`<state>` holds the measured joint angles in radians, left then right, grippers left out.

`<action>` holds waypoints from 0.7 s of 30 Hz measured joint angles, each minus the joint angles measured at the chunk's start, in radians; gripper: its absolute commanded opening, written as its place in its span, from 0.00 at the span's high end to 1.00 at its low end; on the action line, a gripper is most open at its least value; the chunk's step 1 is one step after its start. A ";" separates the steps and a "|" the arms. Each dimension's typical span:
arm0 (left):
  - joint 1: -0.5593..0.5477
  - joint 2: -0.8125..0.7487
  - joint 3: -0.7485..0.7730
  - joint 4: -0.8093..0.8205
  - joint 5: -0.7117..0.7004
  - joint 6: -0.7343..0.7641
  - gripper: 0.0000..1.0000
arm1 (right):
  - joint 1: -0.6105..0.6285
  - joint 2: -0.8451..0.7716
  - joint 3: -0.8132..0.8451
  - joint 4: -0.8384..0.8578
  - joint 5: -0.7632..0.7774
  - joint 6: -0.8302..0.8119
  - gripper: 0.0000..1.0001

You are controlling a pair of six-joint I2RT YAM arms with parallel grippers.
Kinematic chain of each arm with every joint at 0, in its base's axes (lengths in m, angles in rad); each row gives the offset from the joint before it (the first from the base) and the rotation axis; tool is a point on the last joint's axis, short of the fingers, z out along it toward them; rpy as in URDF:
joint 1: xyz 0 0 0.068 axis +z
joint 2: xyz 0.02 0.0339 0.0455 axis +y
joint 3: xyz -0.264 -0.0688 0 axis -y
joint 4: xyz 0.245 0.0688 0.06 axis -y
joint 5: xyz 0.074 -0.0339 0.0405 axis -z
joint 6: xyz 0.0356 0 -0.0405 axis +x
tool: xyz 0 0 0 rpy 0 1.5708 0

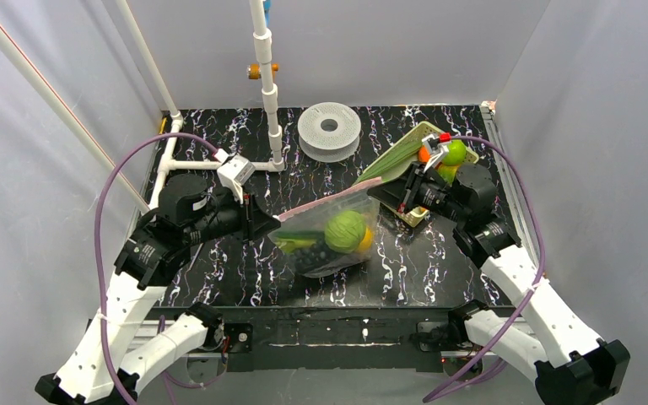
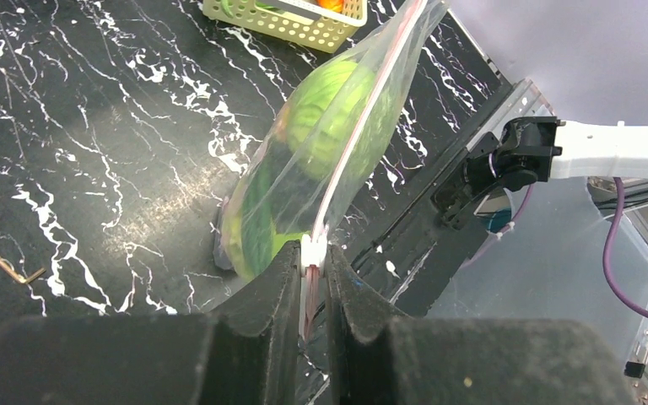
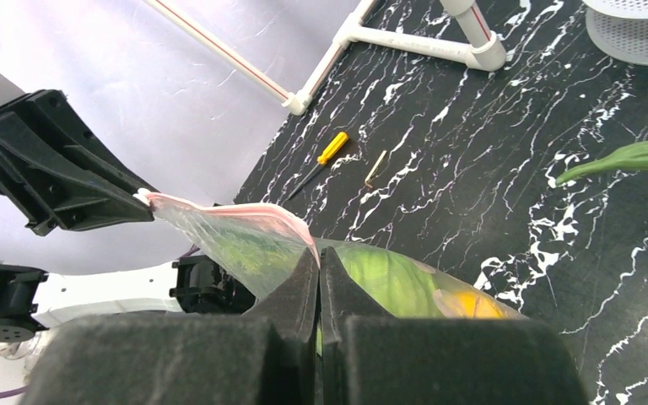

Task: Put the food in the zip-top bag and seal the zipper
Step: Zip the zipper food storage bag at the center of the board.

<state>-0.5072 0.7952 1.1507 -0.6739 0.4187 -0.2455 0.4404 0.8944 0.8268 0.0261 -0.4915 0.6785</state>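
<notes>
1. The clear bag (image 1: 337, 221) hangs above the middle of the tabletop (image 1: 219, 287), with its mouth edge lifted and stretched between the two arms.
2. The left end effector (image 1: 268, 221) is pinched narrow on the left end of the pink zipper (image 1: 325, 202). The left wrist view shows its fingers (image 2: 278, 278) gripping the strip.
3. The right end effector (image 1: 378, 191) is clamped on the zipper's other end, its fingers almost touching.
4. Inside the bag are a green round head (image 1: 344, 229), a yellow piece (image 1: 365, 241) touching it, and a bunch of dark grapes (image 1: 308, 257) lower down.
5. A long pale-green stalk (image 1: 396, 157) lies outside the bag, reaching onto the basket (image 1: 422, 128).
6. The basket holds an orange ball (image 1: 424, 154) and a green apple (image 1: 454, 152).
</notes>
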 measured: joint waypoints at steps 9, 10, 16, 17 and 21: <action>0.000 -0.035 0.000 -0.050 -0.041 0.004 1.00 | -0.010 -0.037 -0.005 -0.036 0.038 -0.024 0.99; 0.000 -0.036 0.000 -0.054 -0.043 0.003 1.00 | -0.010 -0.037 -0.005 -0.037 0.037 -0.025 0.99; 0.000 -0.039 0.000 -0.061 -0.047 0.002 0.80 | -0.009 -0.039 -0.005 -0.055 0.032 -0.024 0.99; 0.000 -0.039 0.000 -0.061 -0.048 0.001 0.75 | -0.009 -0.039 -0.005 -0.055 0.031 -0.023 0.99; 0.002 -0.044 0.000 -0.086 -0.081 -0.003 0.50 | -0.026 -0.026 -0.005 -0.053 0.045 -0.021 0.99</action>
<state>-0.5049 0.7513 1.1507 -0.7597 0.3378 -0.2481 0.4141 0.8684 0.8215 -0.0265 -0.4461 0.6575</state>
